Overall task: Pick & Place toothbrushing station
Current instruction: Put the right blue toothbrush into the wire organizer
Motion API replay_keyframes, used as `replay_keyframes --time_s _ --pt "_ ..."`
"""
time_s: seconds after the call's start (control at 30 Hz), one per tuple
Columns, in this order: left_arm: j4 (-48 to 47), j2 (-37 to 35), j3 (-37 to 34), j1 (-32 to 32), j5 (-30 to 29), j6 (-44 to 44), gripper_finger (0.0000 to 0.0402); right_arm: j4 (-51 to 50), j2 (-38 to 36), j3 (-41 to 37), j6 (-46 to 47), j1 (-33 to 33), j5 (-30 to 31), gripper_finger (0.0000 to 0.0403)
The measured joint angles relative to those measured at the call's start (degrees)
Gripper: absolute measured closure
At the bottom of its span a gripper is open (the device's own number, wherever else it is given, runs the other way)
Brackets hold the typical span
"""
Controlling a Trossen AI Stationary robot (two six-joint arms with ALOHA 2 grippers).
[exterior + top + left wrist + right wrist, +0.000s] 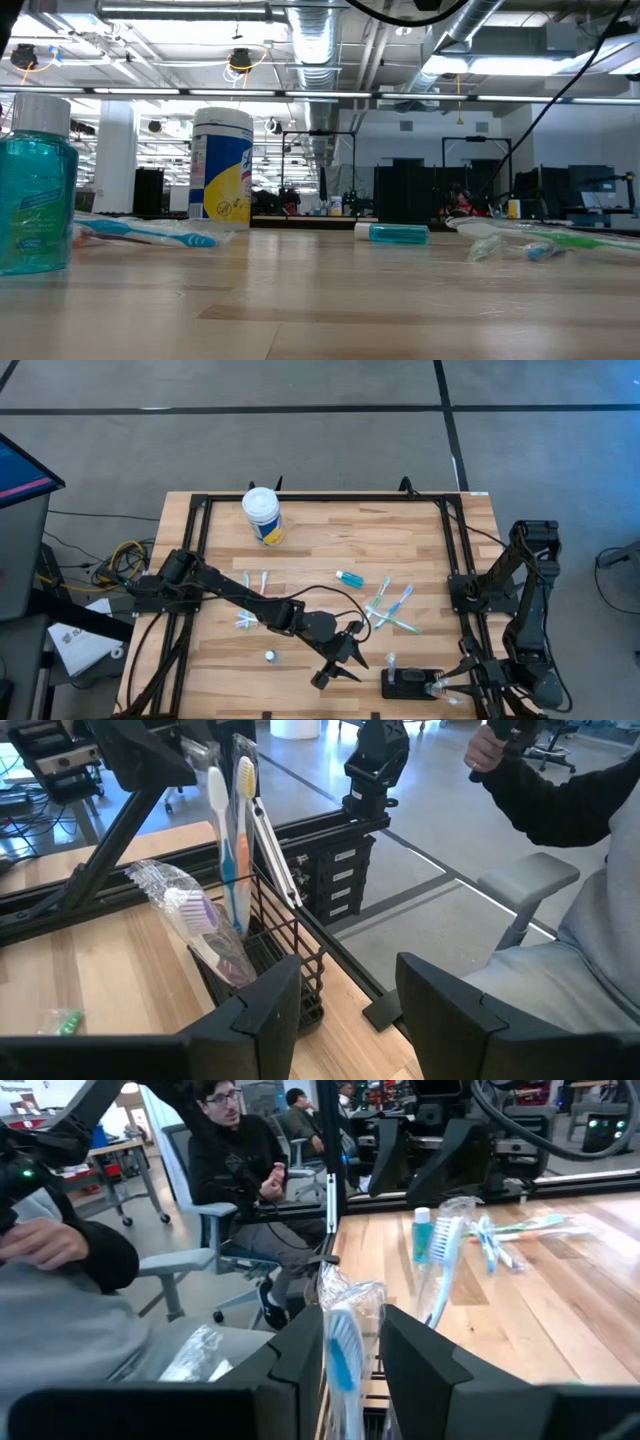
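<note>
STATION: toothbrushing station point(408, 683), upright black wire holder, brushes standing in slots, table edge at 5 o'clock | RIGHT: right gripper point(452, 682) at station's 3 o'clock, fingers partly apart around a wrapped toothbrush point(345, 1360) | LEFT: left gripper point(335, 670) at station's 9 o'clock, partly open, empty

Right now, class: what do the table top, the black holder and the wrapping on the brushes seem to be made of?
Table top: wood, pale glued strips with visible grain and a low sheen.
Black holder: probably thin coated metal wire, dark and matte; plastic is possible.
Wrapping on a brush: clear, crinkled film, apparently thin plastic.
</note>
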Motion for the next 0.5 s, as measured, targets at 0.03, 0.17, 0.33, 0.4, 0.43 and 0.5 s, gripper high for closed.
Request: replay_keyframes --time_s 0.03,0.17,0.33,0.4,0.43,0.5 --pt "0.0 0.0 0.0 0.02 0.01 0.02 0.0243 -0.02 -0.1 0.0 0.06 0.0 0.0 0.031" --pt "0.0 0.0 0.0 0.01 0.02 0.0 0.0243 -0.03 -0.3 0.0 0.07 0.46 0.04 0.031" --pt "0.01 0.0 0.0 0.02 0.02 0.02 0.0243 -0.07 -0.3 0.0 -1.28 0.76 -0.02 0.031" --pt "0.01 0.0 0.0 0.02 0.01 0.0 0.0243 -0.2 -0.3 0.0 -2.64 0.76 -0.03 0.031" --pt "0.0 0.0 0.0 0.02 0.02 0.02 0.0243 -0.22 -0.3 0.0 -3.7 0.76 -0.07 0.031" --pt "0.0 0.0 0.0 0.02 0.01 0.0 0.0243 -0.22 -0.3 0.0 -4.49 0.76 -0.04 0.031"
